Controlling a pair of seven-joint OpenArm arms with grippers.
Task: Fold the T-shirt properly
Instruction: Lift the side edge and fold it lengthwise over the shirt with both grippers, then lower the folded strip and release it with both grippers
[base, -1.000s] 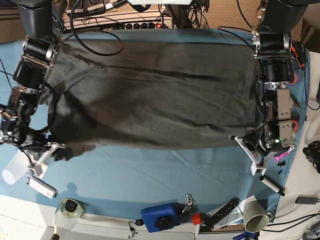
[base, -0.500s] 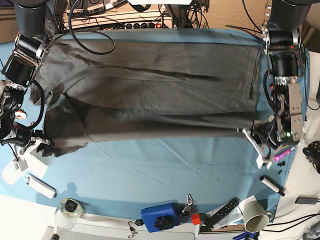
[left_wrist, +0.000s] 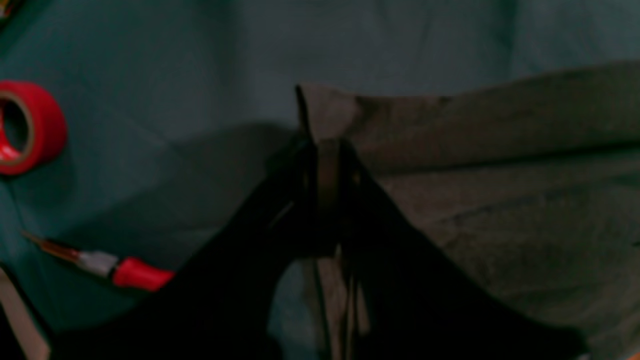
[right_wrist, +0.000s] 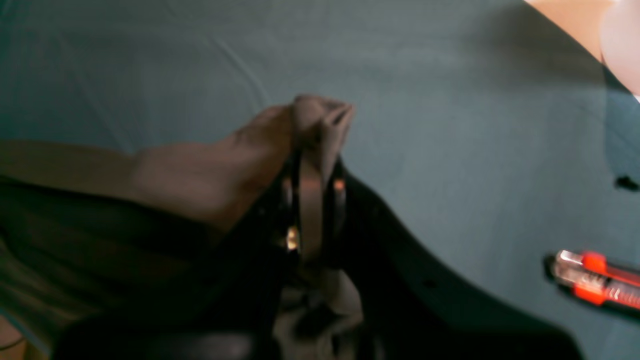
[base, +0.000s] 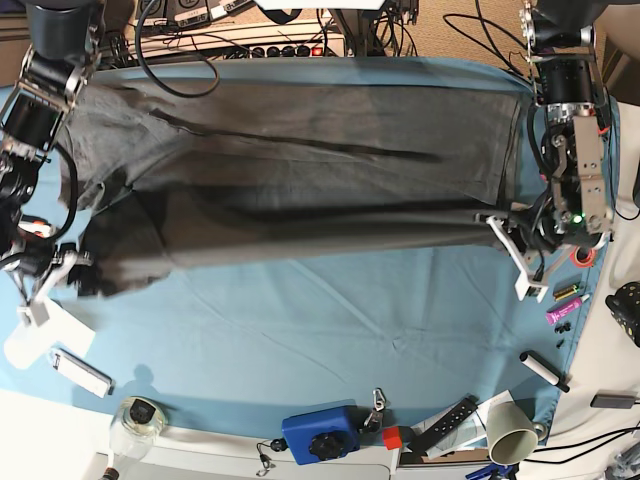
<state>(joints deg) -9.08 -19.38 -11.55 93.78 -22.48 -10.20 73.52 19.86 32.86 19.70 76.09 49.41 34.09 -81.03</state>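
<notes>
The dark charcoal T-shirt (base: 300, 180) lies stretched wide across the blue table cloth (base: 300, 340), its near edge raised and pulled taut between my two grippers. At the right of the base view my left gripper (base: 497, 220) is shut on a corner of the shirt. The left wrist view shows that gripper (left_wrist: 322, 150) pinching the fabric (left_wrist: 500, 175). My right gripper (base: 80, 263), at the left of the base view, is shut on the other near corner. In the right wrist view its jaws (right_wrist: 312, 150) clamp a bunched fold of the shirt (right_wrist: 175, 175).
Along the front edge lie a blue device (base: 320, 432), a black remote (base: 447, 420), a paper cup (base: 512, 432) and a glass jar (base: 140, 420), and a box cutter (base: 80, 372) lies at the left edge. A red tape roll (left_wrist: 25, 127) and markers (base: 563, 310) sit at the right edge. Cables run behind the table.
Both grippers have carried the shirt's near edge toward the far side and moved outward. The fabric between them is tauter and more blue cloth shows in front.
</notes>
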